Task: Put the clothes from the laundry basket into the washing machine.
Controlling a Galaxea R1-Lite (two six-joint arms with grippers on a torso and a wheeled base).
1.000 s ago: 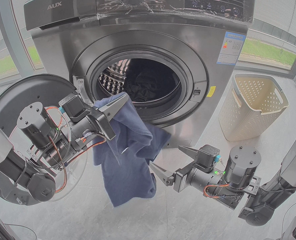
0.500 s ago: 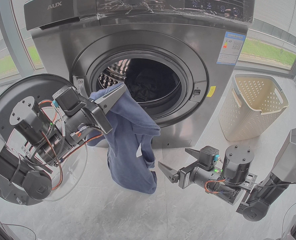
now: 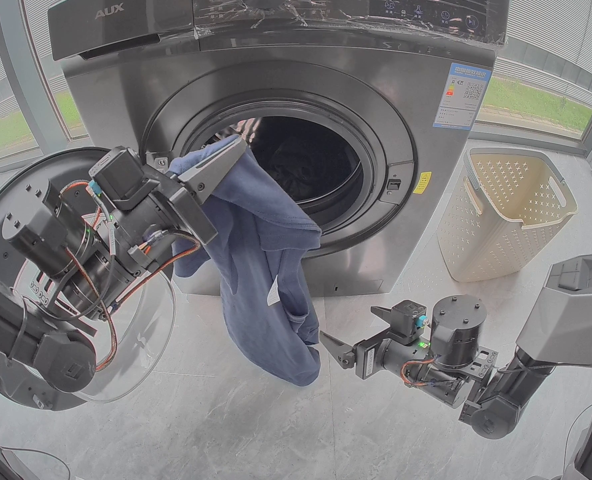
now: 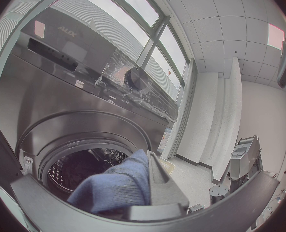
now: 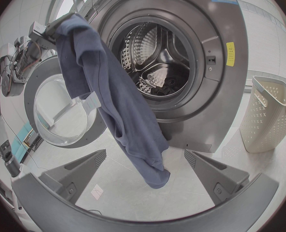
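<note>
left jaws grasping 1 blue garment [image 3: 262, 248] | right jaws released | 1 washing machine [image 3: 376, 81] | 1 laundry basket [image 3: 496, 241]

Pale brand lettering [image 3: 109, 12] is showing on the grey steel washing machine's [image 3: 109, 115] dark drawer panel [image 3: 76, 31]; a blue-and-white sticker [image 3: 462, 96] and small yellow sticker [image 3: 422, 183] are clinging to its front, print unreadably small.

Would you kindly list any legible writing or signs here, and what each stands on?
Drawer panel of the washing machine: brand lettering, a brand name, not quoted.
Blue-edged label on its front: too small to read.
Yellow sticker beside the door opening: too small.
Control panel icons: blurred under film.
White tag on the blue garment: unreadable.
</note>
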